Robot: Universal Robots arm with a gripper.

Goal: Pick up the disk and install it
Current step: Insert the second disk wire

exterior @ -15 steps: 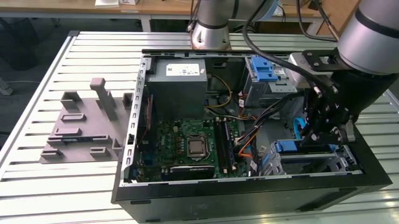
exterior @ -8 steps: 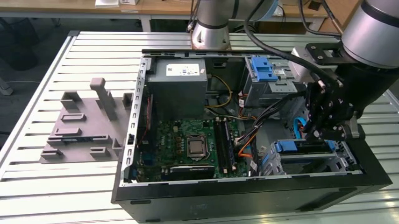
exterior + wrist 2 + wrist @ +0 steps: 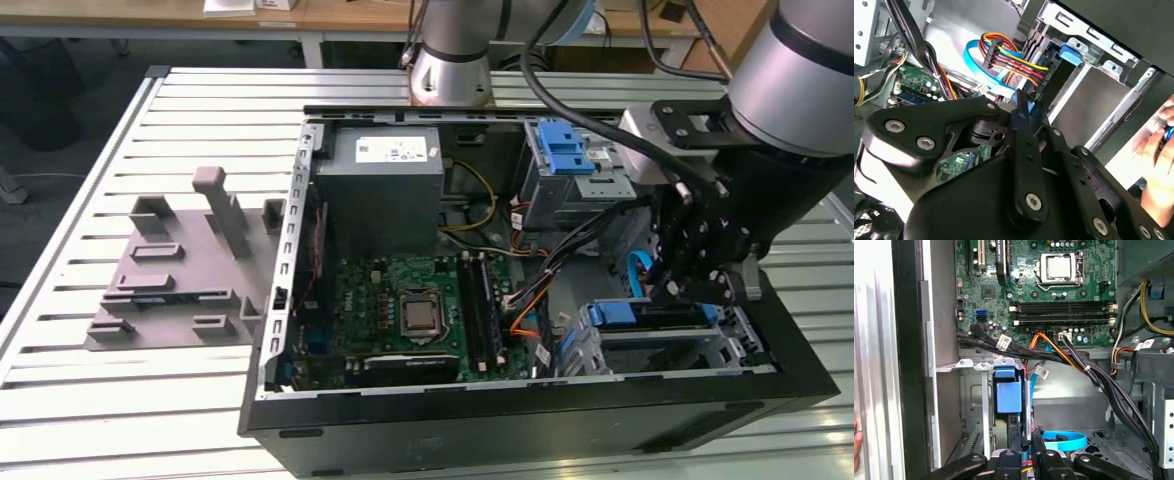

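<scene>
Pincer (image 3: 697,290) hovering inside the open computer case (image 3: 534,420), fingers closing narrow beside the blue-latched drive bay (image 3: 647,316), motherboard (image 3: 407,315) lying alongside

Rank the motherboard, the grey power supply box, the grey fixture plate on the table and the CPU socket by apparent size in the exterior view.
1. Motherboard, largest.
2. Grey fixture plate, close to the motherboard; that ranking is unsure.
3. Power supply box.
4. CPU socket, clearly smallest.

open computer case (image 3: 400,420) on a slatted table (image 3: 80,400) — grey foam tray (image 3: 174,270) beside it.
</scene>
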